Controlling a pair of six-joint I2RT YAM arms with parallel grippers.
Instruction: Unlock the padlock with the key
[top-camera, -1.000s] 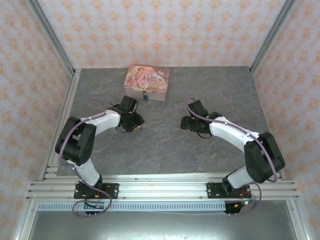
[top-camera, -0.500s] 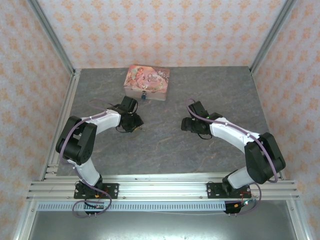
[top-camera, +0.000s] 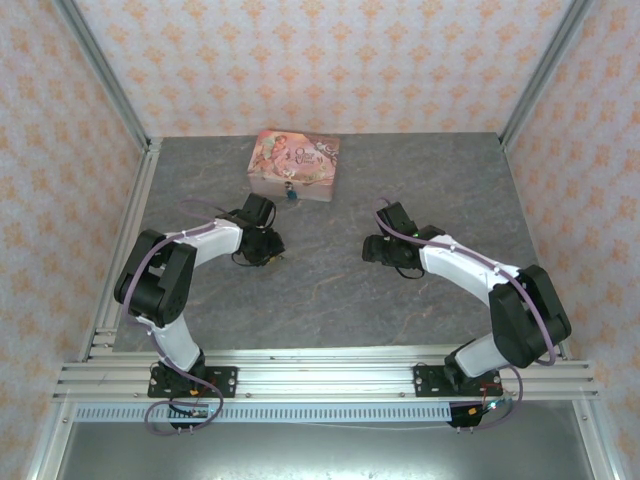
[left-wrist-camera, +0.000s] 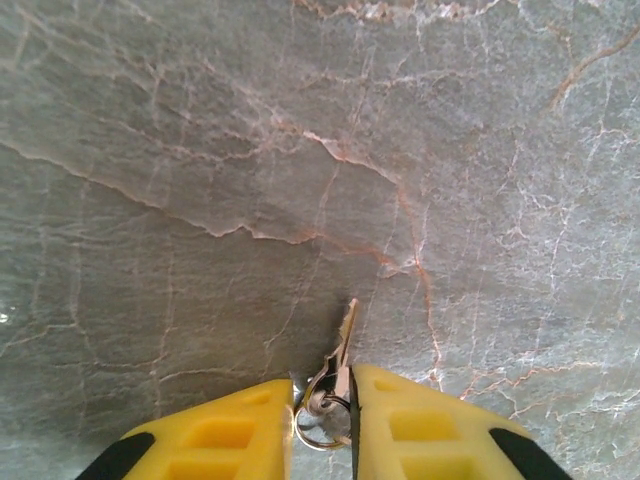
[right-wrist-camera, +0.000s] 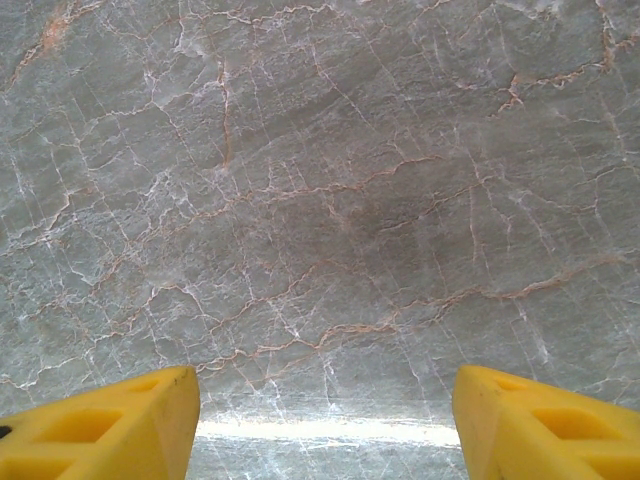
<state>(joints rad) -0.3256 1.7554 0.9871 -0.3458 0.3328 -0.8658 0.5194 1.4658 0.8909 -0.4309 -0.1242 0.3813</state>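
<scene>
The left gripper (left-wrist-camera: 324, 405) is closing around the key's ringed head, its blade lying on the marbled table (left-wrist-camera: 180, 150).

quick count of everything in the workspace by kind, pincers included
pink box: 1
padlock: 1
key: 1
key ring: 1
pincers: 2, the left pincer and the right pincer
total: 6
</scene>
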